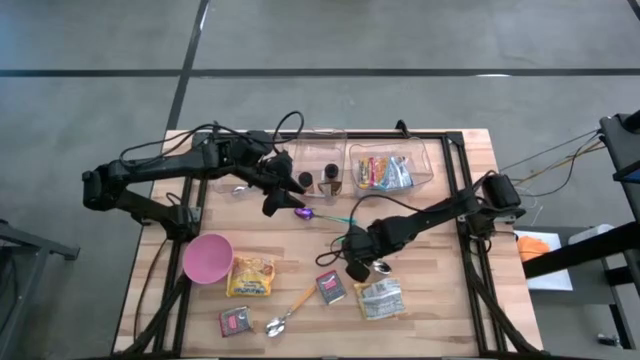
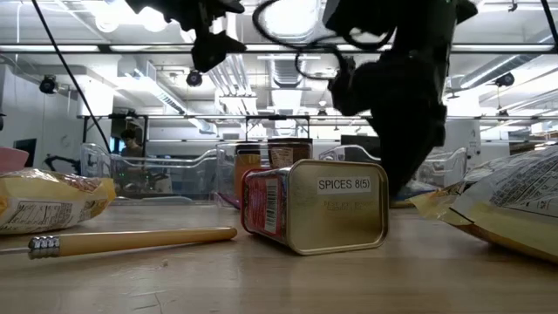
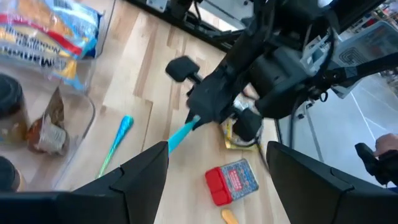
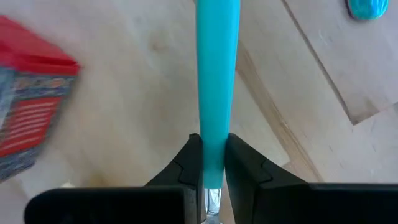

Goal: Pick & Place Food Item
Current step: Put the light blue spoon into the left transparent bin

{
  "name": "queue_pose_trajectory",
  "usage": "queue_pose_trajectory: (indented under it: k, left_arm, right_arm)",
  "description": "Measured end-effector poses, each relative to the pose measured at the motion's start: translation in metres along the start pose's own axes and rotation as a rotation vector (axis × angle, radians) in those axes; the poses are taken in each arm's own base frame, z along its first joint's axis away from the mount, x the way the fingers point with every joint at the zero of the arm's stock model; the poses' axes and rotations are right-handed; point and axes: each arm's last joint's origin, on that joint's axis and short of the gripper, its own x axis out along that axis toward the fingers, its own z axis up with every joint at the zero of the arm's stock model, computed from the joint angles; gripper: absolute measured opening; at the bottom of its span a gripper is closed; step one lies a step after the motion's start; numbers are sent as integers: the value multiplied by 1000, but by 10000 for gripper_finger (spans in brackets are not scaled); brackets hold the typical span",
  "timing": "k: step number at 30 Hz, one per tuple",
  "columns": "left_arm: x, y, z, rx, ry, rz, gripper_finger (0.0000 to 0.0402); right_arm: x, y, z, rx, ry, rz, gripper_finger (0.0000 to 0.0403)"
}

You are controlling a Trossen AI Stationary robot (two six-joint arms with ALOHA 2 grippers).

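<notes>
- Right gripper [image 4: 211, 163] pinches the teal spoon handle [image 4: 216, 74] at mid-table (red spice tin [image 1: 331, 287] just beside).
- Left gripper [image 1: 287, 195] hovers open near the jars [image 1: 330, 176], above a purple spoon [image 1: 305, 213].

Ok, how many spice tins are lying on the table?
2. One spice tin lies mid-table beside the yellow packet; the other tin lies near the pink bowl. More may be hidden.

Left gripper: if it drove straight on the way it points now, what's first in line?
Judging by the left wrist view, the left gripper, fingers apart, points at the right gripper, shut on the teal-handled utensil. That handle probably comes first; depth is unclear.
</notes>
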Motion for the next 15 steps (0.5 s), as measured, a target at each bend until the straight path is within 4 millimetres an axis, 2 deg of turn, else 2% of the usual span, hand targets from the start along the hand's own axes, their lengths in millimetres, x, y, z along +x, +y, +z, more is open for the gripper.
queue_pose_trajectory:
  k: [5,15]
  left_arm:
    - [0,0,-1,-53,13,4,281]
    - [2,1,-2,-85,17,6,281]
  right_arm:
    - [-14,3,0,-71,-65,-9,34]
    - [-72,7,15,-153,-287,-47,34]
